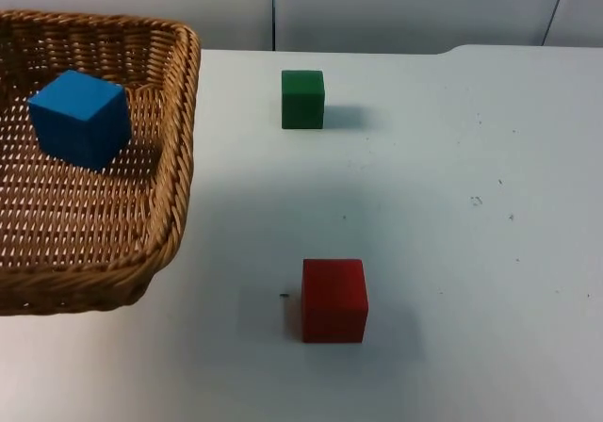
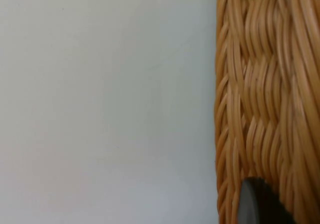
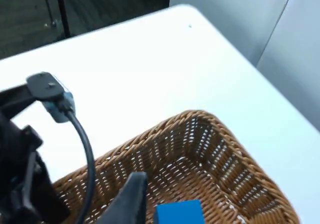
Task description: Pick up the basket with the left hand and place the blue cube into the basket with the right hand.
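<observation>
The woven wicker basket [image 1: 174, 158] is at the left in the top view, raised above the table, which shows its shadow. The blue cube [image 1: 80, 118] lies inside it, slightly tilted, near the back wall. In the left wrist view a black fingertip [image 2: 252, 201] of my left gripper rests against the basket's rim [image 2: 265, 94], and the gripper is shut on it. The right wrist view looks down from above the basket [image 3: 220, 149]. There the blue cube [image 3: 179, 214] lies on the weave beside a black fingertip [image 3: 129, 196] of my right gripper, which is open and apart from the cube.
A green cube [image 1: 302, 99] stands at the back middle of the white table [image 1: 471, 252]. A red cube [image 1: 334, 300] stands nearer the front. The grey partition wall [image 1: 396, 8] closes the far edge.
</observation>
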Controlling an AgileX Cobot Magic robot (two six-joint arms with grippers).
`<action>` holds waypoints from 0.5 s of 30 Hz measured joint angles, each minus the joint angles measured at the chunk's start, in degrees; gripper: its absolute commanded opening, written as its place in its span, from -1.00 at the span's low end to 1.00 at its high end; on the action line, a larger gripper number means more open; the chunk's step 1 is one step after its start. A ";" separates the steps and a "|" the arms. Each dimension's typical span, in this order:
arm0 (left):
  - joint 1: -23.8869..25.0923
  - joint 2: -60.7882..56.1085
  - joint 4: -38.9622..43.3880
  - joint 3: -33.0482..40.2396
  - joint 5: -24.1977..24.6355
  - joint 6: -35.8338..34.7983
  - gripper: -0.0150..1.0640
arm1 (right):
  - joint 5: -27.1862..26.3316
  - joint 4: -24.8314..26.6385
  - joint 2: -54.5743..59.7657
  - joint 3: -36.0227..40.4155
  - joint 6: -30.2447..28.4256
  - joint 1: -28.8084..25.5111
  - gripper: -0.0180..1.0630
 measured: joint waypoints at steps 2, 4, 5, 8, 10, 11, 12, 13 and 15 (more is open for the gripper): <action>0.00 0.00 -0.14 0.00 -0.69 0.23 -0.98 | 0.89 0.00 -2.77 0.68 -0.44 0.00 0.98; 0.00 0.00 -0.41 0.00 -0.94 0.50 -0.98 | 1.15 0.00 -4.29 1.62 -0.58 0.00 0.98; 0.00 0.00 -0.74 0.00 -1.19 0.80 -0.98 | 1.13 0.00 -5.75 3.00 -1.04 0.00 0.98; 0.00 0.00 -1.72 0.00 -2.15 1.34 -0.98 | -0.46 1.41 -10.78 10.52 -2.23 0.00 0.98; 0.00 0.00 -1.76 0.00 -2.53 1.33 -0.98 | -1.86 1.71 -12.49 13.61 -2.39 0.00 0.98; 0.00 0.00 -1.76 0.00 -2.96 1.33 -0.98 | -3.54 2.29 -14.02 16.96 -2.52 0.00 0.98; 0.00 0.00 -1.76 0.00 -3.42 1.33 -0.98 | -5.91 2.65 -15.91 19.89 -2.51 0.00 0.98; 0.00 0.00 -1.85 0.00 -3.83 1.46 -0.98 | -8.50 2.92 -17.95 23.45 -2.51 0.00 0.98; 0.00 0.00 -1.85 0.00 -4.38 1.46 -0.98 | -11.10 3.37 -20.07 26.98 -2.51 0.00 0.98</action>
